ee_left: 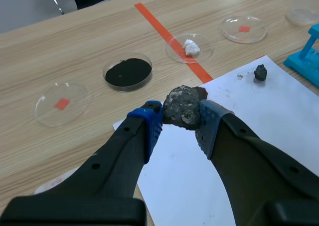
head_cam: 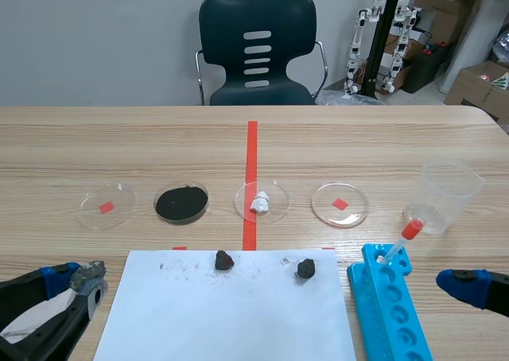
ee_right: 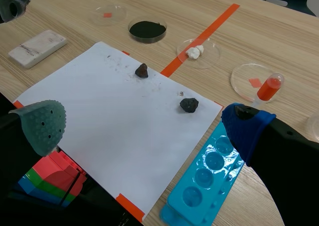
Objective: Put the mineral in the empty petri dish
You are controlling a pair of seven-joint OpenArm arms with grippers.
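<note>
Left pincer (ee_left: 180, 121) is clamped on the mineral (ee_left: 182, 105), a lumpy grey-brown chunk with a rough, slightly glinty face and no real long axis. It hangs above the near left corner of the table.

The empty dish (ee_left: 61, 104) sits ahead of it toward the far edge, off to the left of the black powder dish (ee_left: 128, 71), and I'd say that's the obvious drop spot. The other empty dish (ee_left: 244, 29) is well away toward the right edge. Right pincer (ee_right: 144, 126) is wide open, holding nothing.
</note>
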